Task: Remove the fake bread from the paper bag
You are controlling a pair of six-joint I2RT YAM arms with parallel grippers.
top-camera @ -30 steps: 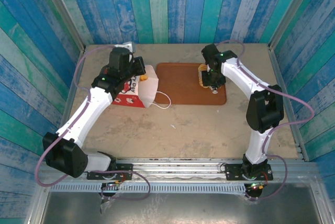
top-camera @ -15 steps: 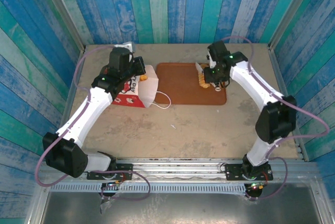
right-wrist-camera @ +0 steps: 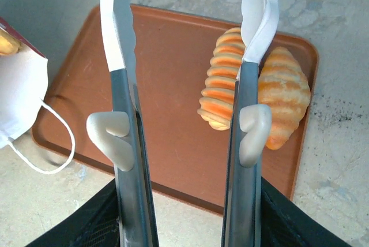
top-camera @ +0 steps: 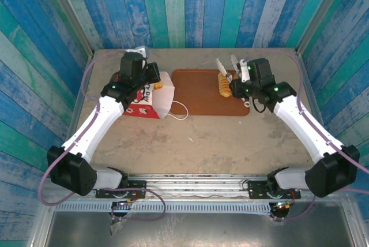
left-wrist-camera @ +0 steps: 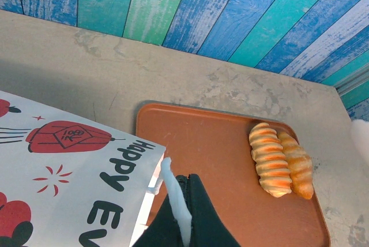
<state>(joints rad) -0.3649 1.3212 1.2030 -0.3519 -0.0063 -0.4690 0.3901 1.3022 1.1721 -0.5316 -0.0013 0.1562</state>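
At the left, we see the left gripper (top-camera: 153,81) at the mouth of the paper bag (top-camera: 144,101). Its fingers (left-wrist-camera: 199,215) are pressed tight together, and as far as we can tell from the left wrist view they pinch the bag's upper rim. The paper bag (left-wrist-camera: 63,172) lies on its side on the table (top-camera: 219,143), red printed panel up and opening turned to the right. In that opening we can make out one orange pastry (top-camera: 159,86); the right wrist view catches a sliver of it (right-wrist-camera: 8,42) above the bag's white edge (right-wrist-camera: 20,85). A thin white loop handle (top-camera: 181,110) trails from the bag onto the table, just beside the near left corner of the brown tray (top-camera: 196,100).

Two pieces of fake bread are out of the bag. They are croissants (top-camera: 223,83), lying side by side and touching at the tray's right end: a ridged golden one (right-wrist-camera: 222,88) and a smoother one (right-wrist-camera: 285,103) to its right.

The right gripper (top-camera: 226,62) hangs over them with its two fingers (right-wrist-camera: 118,56) spread apart and nothing between them. One fingertip crosses the ridged croissant in the right wrist view.
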